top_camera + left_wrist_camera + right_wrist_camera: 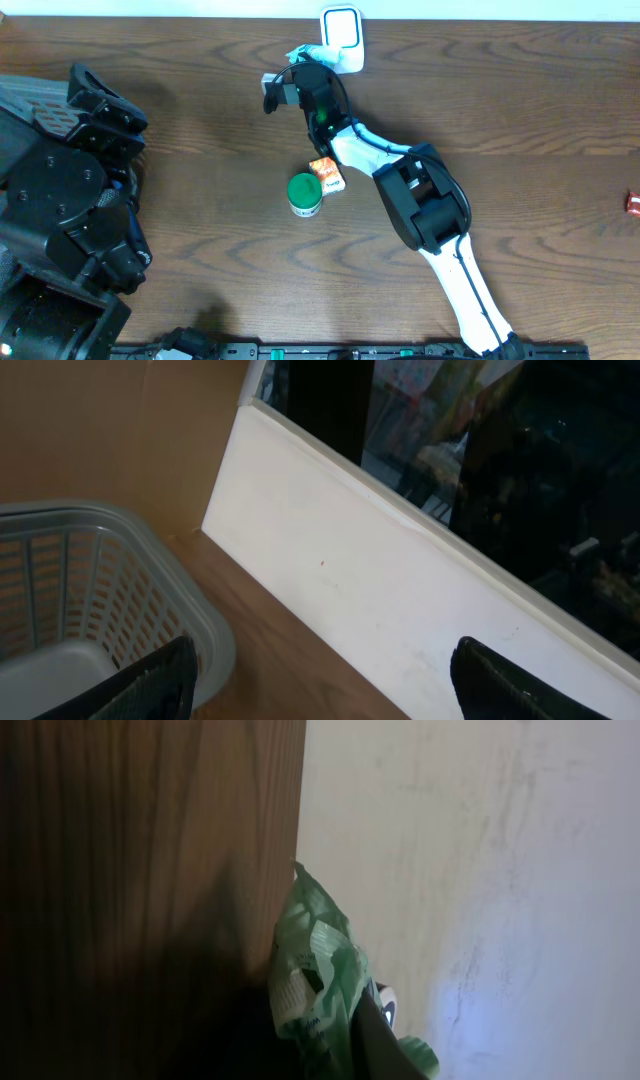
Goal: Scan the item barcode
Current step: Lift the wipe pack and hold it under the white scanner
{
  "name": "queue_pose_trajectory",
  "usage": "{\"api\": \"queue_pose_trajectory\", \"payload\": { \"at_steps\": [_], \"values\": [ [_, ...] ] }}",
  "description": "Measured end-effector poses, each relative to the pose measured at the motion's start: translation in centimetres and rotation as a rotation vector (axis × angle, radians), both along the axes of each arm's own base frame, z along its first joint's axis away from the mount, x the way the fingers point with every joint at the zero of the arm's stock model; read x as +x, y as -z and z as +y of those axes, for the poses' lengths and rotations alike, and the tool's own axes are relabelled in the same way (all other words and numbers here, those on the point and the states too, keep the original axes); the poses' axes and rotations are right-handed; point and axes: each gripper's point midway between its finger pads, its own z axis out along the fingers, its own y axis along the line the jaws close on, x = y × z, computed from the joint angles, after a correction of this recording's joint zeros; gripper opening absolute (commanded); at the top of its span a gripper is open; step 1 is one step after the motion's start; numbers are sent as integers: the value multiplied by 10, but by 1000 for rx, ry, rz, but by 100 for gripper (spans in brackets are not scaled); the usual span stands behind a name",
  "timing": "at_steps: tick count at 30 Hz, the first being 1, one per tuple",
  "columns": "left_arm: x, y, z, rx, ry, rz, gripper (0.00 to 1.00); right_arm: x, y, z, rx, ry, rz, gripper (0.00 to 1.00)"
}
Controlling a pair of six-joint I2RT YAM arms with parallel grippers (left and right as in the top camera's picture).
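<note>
Jaws on left gripper are spread wide with nothing between them. Its wrist view shows a basket and a wall board. That arm sits far left of the scanner, well apart from it, and looks out of this step.

Below-left of scanner, on the table: upright can with green lid, and a small orange box touching or just beside it. Both loose.

Right gripper is just left of scanner, jaws pressed onto a green packet. Packet is off the table, its free end sticking past the fingertips toward scanner's lower-left corner. Overhead they overlap; can't tell if they touch. Long axis seems to run roughly across the fingers, pointing at scanner.

Judgement: right arm owns the move. Packet is at the scanner, so what's left is turning the printed face to the window. White printed patch shows in the wrist view, too crumpled to call it the barcode.

Far right of scanner, at table edge: small red thing, not involved.
</note>
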Motion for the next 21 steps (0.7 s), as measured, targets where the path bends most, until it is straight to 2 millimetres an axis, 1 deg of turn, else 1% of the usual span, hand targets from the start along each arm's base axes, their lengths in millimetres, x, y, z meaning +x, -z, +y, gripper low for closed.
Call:
{"api": "queue_pose_trajectory", "payload": {
  "at_steps": [4,8,11,12,13,14,16,17,19,20,21],
  "values": [
    [0,0,0,0,0,0,81,-2,2,-2,2,22,14,1],
    [0,0,0,0,0,0,82,-8,8,-9,-53,41,79,1],
    [0,0,0,0,0,0,81,-18,12,-24,-131,72,161,1],
    [0,0,0,0,0,0,82,-20,10,-30,-152,86,182,1],
    [0,0,0,0,0,0,82,-24,3,-39,-176,107,207,1],
    [0,0,0,0,0,0,82,-25,-1,-41,-181,116,208,1],
    [0,0,0,0,0,0,81,-29,-18,-50,-180,141,220,1],
    [0,0,0,0,0,0,82,-30,-30,-54,-170,153,222,1],
    [0,0,0,0,0,0,81,-34,-59,-64,-144,178,219,1],
    [0,0,0,0,0,0,81,-38,-78,-71,-127,195,215,1],
    [0,0,0,0,0,0,81,-40,-91,-76,-115,208,209,1]
  ]
}}
